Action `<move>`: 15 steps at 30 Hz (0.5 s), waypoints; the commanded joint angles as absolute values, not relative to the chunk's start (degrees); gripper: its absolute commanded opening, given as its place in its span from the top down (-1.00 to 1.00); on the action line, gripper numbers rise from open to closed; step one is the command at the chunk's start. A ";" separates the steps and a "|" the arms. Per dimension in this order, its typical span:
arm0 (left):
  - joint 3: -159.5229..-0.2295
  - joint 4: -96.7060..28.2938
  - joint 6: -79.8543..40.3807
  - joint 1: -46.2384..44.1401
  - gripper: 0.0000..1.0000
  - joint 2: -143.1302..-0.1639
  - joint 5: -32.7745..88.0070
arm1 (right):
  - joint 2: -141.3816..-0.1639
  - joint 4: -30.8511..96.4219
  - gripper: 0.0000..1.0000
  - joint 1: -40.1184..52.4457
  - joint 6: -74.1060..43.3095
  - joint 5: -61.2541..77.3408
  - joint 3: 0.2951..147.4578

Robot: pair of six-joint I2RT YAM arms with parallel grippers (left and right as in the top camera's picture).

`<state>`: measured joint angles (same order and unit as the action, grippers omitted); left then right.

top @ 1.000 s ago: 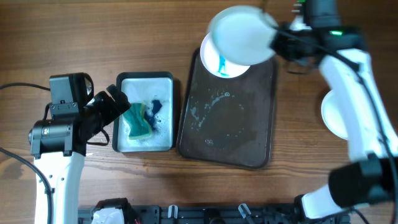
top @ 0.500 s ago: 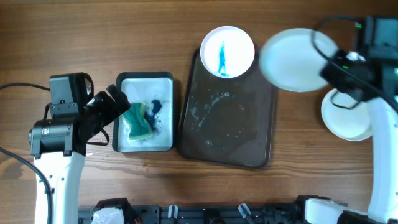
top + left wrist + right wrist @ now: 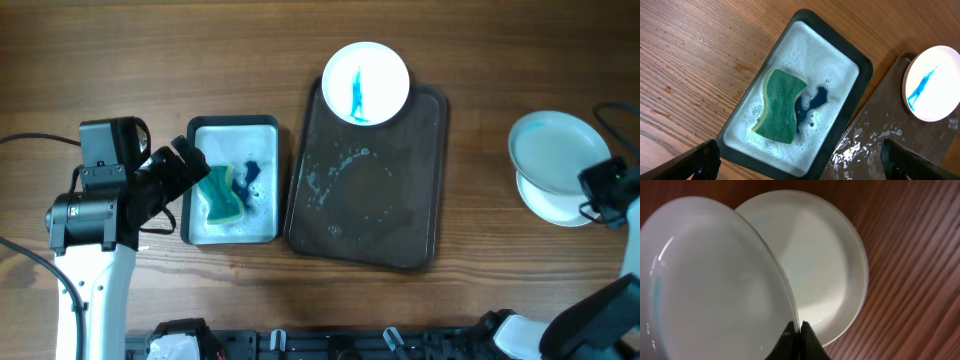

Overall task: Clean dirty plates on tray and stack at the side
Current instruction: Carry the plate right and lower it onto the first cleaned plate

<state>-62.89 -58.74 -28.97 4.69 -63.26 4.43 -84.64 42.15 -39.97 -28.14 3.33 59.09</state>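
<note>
Right of the tray [image 3: 400, 235], the right fingers [image 3: 799, 331] are clenching the rim of a white plate [image 3: 715, 280], holding it tilted over another plate [image 3: 830, 265] lying on the desk [image 3: 480, 60]. A blue-smeared plate [image 3: 367, 82] is sitting at the tray's far end — left of the tray, the left fingers [image 3: 193, 165] are hanging spread, grasping nothing.

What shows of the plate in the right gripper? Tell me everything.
The held plate is round, white and glossy, with a faint blue tinge near one edge. It hangs tilted, pinched at its rim by the shut right gripper, over a second white plate lying on the wooden table.
</note>
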 commanded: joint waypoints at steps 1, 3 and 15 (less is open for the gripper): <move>-63.88 -58.59 -28.71 5.04 -1.00 -63.05 4.91 | -88.75 40.93 0.91 -42.54 -25.28 3.46 59.00; -63.88 -58.59 -28.73 5.04 -1.00 -63.07 4.91 | -91.55 40.93 0.91 -42.61 -24.86 0.69 59.00; -63.88 -58.59 -28.71 5.04 -1.00 -63.07 4.89 | -98.87 43.13 0.11 -42.61 -24.77 -0.69 59.02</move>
